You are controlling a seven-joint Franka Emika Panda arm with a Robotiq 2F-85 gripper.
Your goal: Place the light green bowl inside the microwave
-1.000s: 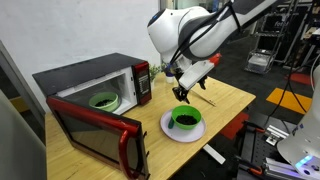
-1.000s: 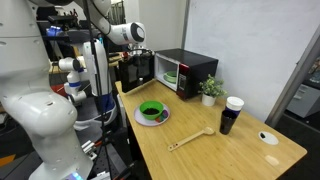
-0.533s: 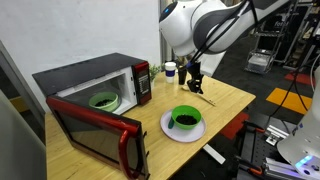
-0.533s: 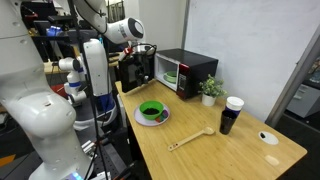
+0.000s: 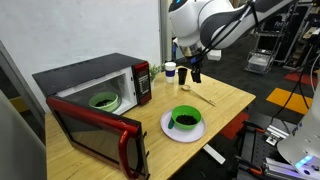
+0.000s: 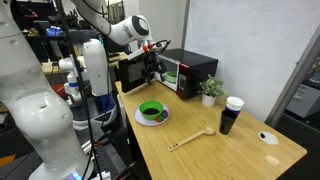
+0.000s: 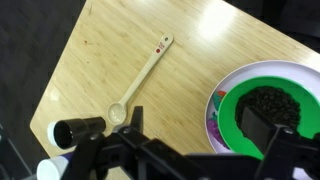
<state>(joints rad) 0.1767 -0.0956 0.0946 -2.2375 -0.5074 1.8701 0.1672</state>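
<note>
The light green bowl [image 5: 103,100] sits inside the microwave [image 5: 95,72], whose red-trimmed door [image 5: 95,130] hangs open toward the table's front. The microwave [image 6: 195,68] also shows in the second exterior view. My gripper [image 5: 193,71] hangs in the air well above the table, off to the side of the microwave and apart from the bowl. It is open with nothing between its fingers. In the wrist view the gripper [image 7: 200,135] looks down on the tabletop; the light green bowl and microwave are out of that view.
A darker green bowl [image 5: 184,118] with dark contents rests on a white plate [image 5: 166,127]. A wooden spoon [image 7: 140,78] lies on the table [image 7: 200,50]. A black cup [image 6: 231,113] and a small potted plant [image 6: 210,90] stand beside the microwave.
The arm has risen and swung away from above the plate toward the table's far side. The gripper stayed open and empty. The bowl has not moved.
</note>
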